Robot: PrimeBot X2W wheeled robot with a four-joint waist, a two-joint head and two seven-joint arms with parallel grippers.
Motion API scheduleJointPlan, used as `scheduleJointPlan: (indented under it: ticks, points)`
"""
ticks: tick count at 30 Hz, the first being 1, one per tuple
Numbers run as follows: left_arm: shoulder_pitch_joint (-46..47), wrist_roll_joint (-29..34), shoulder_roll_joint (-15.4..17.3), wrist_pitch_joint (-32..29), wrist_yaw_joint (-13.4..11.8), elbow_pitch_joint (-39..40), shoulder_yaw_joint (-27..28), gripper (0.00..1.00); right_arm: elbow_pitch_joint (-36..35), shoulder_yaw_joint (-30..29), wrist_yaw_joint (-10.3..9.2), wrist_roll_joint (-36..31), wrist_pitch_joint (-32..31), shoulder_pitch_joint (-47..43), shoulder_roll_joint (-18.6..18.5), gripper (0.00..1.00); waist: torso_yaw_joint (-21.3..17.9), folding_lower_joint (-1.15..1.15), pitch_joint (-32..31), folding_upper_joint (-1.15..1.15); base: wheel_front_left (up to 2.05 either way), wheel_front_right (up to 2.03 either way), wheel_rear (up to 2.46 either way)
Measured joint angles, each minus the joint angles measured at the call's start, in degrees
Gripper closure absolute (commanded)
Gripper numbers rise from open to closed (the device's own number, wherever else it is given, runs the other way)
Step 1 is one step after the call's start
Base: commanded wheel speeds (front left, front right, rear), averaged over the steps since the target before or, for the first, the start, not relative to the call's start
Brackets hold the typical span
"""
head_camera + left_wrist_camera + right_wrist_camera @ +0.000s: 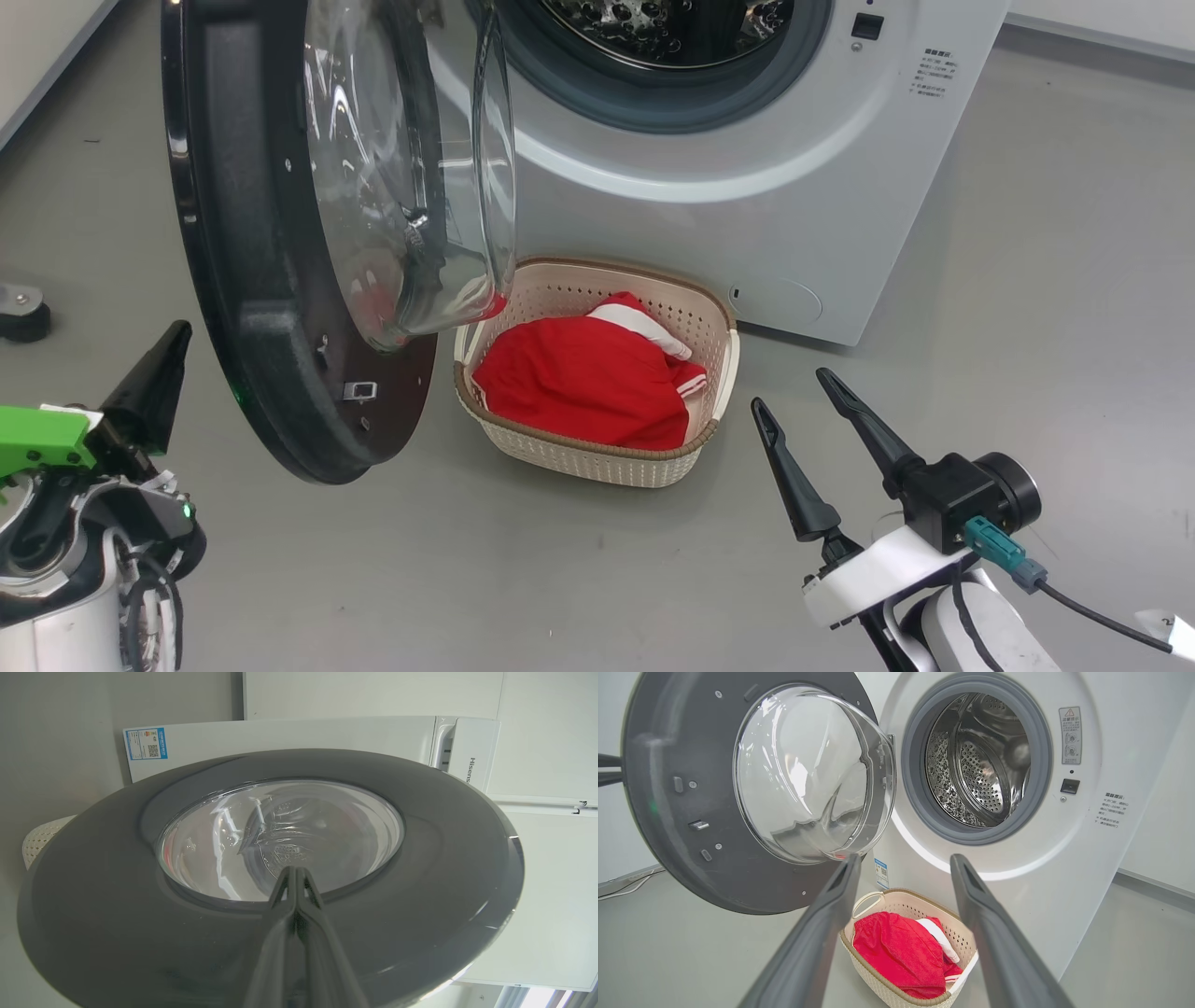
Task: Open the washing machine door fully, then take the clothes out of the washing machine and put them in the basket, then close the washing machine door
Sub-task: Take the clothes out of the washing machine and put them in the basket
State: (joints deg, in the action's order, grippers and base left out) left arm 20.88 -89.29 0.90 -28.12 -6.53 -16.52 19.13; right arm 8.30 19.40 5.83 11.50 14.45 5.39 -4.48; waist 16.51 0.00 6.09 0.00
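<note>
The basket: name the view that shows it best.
Head view: the basket is nearly whole, the door's glass covering one corner. Right wrist view crops its near end; left wrist view catches a perforated sliver behind the door.

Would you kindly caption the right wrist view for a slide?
Right gripper, open, looks past the open washing machine door to the steel drum and red clothes in the basket.
</note>
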Motion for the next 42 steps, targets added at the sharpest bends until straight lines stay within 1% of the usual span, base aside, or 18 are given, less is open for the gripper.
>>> scheduleJointPlan:
  ticks: [8, 12, 19, 23, 34, 42]
  points:
    - [-0.01, -4.31, 0.0, -4.9, -0.27, 0.27, -1.45, 1.0, 0.01, 0.0, 0.0, 0.0, 0.0, 0.02, -0.01, 0.0, -0.46, 0.0, 0.23, 0.0, 0.0, 0.0, 0.0]
    - [-0.16, -6.58, 0.08, -6.98, -0.3, 0.47, -3.21, 1.0, 0.04, 0.03, 0.01, -0.02, 0.0, 0.07, -0.01, 0.0, -0.79, 0.0, 0.3, 0.0, 0.0, 0.0, 0.0]
    - [-1.44, -12.25, 0.37, -8.13, -0.32, 2.34, -3.83, 1.0, 0.23, 0.68, 0.08, -0.09, 0.0, 0.52, 0.08, 0.0, -2.52, 0.0, 0.37, 0.0, 0.0, 0.0, 0.0]
    - [-2.1, -12.88, 0.41, -8.2, -0.32, 3.38, -5.34, 1.0, 0.32, 0.67, 0.09, -0.09, 0.0, 0.59, 0.08, 0.0, -3.8, 0.0, 0.49, 0.0, 0.0, 0.0, 0.0]
    - [-5.09, -16.56, 0.58, -8.02, -0.33, 4.42, -9.12, 1.0, 0.38, 0.6, 0.09, -0.09, 0.0, 1.29, 0.3, 0.0, -9.17, 0.0, 1.12, 0.0, 0.0, 0.0, 0.0]
    - [-5.73, -19.12, 0.66, -5.22, -0.33, 5.01, -10.18, 1.0, 0.35, 0.02, 0.02, -0.09, 0.0, 1.81, 0.43, 0.0, -14.11, 0.0, 1.76, 0.0, 0.0, 0.0, 0.0]
